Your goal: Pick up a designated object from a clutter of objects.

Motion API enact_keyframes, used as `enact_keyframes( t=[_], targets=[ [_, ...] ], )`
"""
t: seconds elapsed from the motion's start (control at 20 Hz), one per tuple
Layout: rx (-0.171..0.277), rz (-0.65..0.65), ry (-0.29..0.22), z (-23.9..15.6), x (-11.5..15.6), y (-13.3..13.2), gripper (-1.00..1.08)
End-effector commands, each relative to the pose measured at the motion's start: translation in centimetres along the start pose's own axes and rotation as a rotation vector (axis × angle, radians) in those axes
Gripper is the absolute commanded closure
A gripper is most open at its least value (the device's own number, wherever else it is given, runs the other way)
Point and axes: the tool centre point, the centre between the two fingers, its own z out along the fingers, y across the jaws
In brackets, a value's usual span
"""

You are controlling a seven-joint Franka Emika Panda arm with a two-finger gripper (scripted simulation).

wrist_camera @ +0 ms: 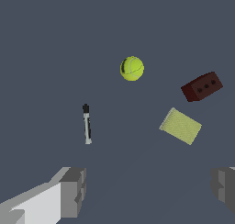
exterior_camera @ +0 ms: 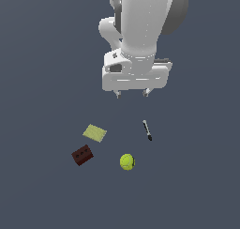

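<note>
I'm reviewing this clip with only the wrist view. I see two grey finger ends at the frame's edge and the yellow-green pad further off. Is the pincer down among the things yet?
Observer: No. In the exterior view the pincer hangs high above the floor, clear of the pad, brick, ball and pen.
Operator: My view cuts off the fingertips. Is anything between them?
Observer: Nothing. Both short tips show bare, with the jaws apart.
Operator: Is it lined up over the pad?
Observer: It doesn't look so. In the picture the pad sits below the pincer and toward the exterior view's left, and the pen is toward the right.
</note>
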Motion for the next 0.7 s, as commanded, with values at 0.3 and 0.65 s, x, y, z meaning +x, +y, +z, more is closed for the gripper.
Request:
enact_keyframes(
  t=[0.3,0.65],
  targets=[
    [-0.001,0.013,0.003,-0.1,0.3,0.9,-0.92],
    [-0.002,0.03,0.007,-0.3,0.6,1.9,-0.92]
  ],
)
